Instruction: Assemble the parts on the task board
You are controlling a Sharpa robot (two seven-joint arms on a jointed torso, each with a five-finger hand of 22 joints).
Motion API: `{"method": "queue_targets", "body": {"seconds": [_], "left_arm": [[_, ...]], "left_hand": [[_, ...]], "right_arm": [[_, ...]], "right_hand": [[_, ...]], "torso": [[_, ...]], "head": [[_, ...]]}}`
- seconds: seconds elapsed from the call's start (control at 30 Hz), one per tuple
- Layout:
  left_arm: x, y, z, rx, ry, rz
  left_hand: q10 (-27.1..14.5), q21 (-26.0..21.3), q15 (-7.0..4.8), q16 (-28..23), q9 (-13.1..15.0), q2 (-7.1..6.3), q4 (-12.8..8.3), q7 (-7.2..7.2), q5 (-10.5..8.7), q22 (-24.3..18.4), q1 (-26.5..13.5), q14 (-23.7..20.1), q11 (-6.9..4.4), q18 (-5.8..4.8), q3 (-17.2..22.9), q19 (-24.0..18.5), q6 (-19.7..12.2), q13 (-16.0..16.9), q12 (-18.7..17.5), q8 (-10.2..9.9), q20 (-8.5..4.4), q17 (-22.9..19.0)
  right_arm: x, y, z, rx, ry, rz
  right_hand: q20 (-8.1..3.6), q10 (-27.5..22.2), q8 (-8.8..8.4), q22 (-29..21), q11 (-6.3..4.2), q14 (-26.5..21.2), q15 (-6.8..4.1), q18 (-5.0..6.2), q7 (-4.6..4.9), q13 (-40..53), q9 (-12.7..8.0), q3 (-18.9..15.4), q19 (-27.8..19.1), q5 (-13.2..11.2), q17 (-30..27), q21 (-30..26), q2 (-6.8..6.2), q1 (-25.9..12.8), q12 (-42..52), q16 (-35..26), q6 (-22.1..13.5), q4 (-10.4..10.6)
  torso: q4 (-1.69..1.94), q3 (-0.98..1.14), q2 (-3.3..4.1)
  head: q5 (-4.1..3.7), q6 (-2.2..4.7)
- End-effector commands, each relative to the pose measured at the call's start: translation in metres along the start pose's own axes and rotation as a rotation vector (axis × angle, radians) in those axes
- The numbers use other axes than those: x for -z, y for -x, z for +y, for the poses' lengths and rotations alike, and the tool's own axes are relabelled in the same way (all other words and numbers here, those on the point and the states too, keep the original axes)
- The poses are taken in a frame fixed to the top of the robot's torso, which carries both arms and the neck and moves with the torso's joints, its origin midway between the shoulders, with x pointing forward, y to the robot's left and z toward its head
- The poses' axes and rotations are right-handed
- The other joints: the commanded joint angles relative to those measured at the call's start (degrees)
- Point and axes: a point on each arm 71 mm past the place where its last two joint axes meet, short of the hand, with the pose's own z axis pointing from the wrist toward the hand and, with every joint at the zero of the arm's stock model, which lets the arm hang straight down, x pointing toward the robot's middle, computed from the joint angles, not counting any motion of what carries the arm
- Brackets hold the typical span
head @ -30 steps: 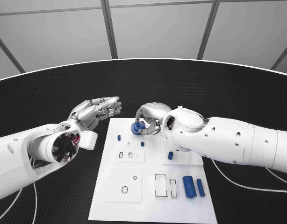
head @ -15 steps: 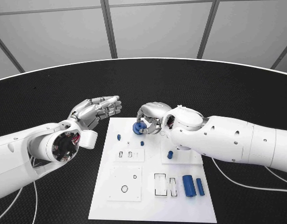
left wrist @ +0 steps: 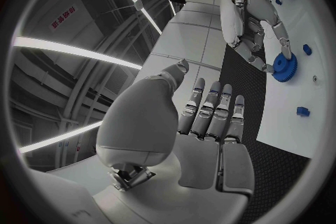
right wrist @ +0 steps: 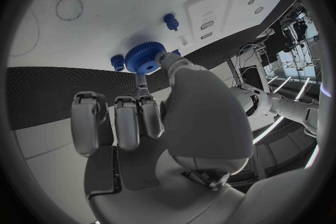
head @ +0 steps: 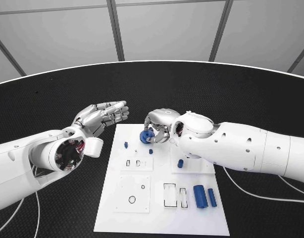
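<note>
The right hand [head: 162, 127] pinches a blue gear [head: 146, 136] over the task board [head: 152, 208]; the left hand [head: 100, 117] hovers, fingers apart, holding nothing.

Blue gear [head: 146, 136] over task board [head: 159, 218]

Right hand [right wrist: 150, 123] pinching blue gear [right wrist: 145, 57] over white board [right wrist: 126, 5]; two small blue pegs [right wrist: 170, 21] just beside.

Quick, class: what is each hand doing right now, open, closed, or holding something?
Left hand: open, fingers apart, holding nothing, raised beside the task board.
Right hand: holding the blue gear between thumb and finger, over the board's far end.
</note>
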Motion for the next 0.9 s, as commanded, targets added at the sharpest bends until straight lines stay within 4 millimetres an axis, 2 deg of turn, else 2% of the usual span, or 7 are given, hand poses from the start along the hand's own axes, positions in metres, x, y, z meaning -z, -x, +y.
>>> {"method": "queue_targets", "body": {"seconds": [0.03,0.2,0.33,0.9], "left_arm": [[0.0001,0.0001,0.0,0.0,0.0,0.0],[0.0001,0.0005,-0.0001,0.0,0.0,-0.001],[0.0001,0.0006,-0.0001,0.0,0.0,-0.001],[0.0001,0.0009,0.0,0.0,0.002,-0.001]], "left_hand": [[0.3,-0.3,0.03,-0.3,-0.1,0.64,-0.3,3.54,-0.18,0.0,0.1,0.5,0.11,-0.07,-0.2,0.4,0.4,0.0,0.1,-0.3,0.16,-0.1],[0.3,-0.3,0.03,-0.3,-0.1,0.64,-0.3,3.54,-0.18,0.0,0.1,0.5,0.11,-0.07,-0.2,0.4,0.4,0.0,0.1,-0.3,0.16,-0.1],[0.3,-0.3,0.03,-0.3,-0.1,0.64,-0.3,3.54,-0.18,0.0,0.1,0.5,0.11,-0.07,-0.2,0.4,0.4,0.0,0.1,-0.3,0.16,-0.1],[0.5,-0.5,0.03,-0.3,-0.1,0.65,-0.3,3.54,-0.19,-0.2,0.1,0.6,0.1,-0.04,-0.1,0.7,0.4,0.0,0.1,-0.3,0.16,-0.1]], "right_arm": [[0.0,0.0,-0.0004,0.0,-0.002,0.0],[0.0,0.0005,-0.0024,-0.001,-0.007,-0.009],[0.0,0.0005,-0.0028,-0.001,-0.007,-0.008],[0.0005,-0.0012,-0.006,0.007,-0.023,0.017]], "right_hand": [[0.15,4.2,-0.28,11.2,0.41,5.4,0.12,-0.54,0.23,13.3,-0.1,0.2,4.3,-0.3,12.4,-0.2,0.1,-0.6,-0.4,0.1,-0.5,-0.1],[0.37,3.5,-1.0,11.0,0.78,5.4,0.41,-0.48,0.68,12.6,-0.4,0.3,4.2,-0.6,12.3,-0.4,-0.25,-1.3,-1.3,0.1,-1.8,-0.2],[1.12,2.9,-3.48,11.0,1.86,5.4,1.33,-0.49,1.9,12.1,-1.4,0.4,4.2,-1.6,12.3,-0.5,-0.77,-2.1,-1.9,0.1,-5.6,-0.7],[1.42,2.9,-3.06,10.9,1.94,5.4,1.5,-0.46,1.87,12.1,-1.3,0.4,4.1,-2.0,12.3,-0.5,-0.65,-2.4,-1.8,0.1,-4.4,-0.9]], "torso": [[-0.02,0.01,-0.02],[-0.02,0.05,-0.05],[-0.01,0.05,-0.02],[0.0,0.05,-0.02]], "head": [[0.04,-0.12],[0.08,-0.09],[0.07,-0.07],[0.03,-0.27]]}}
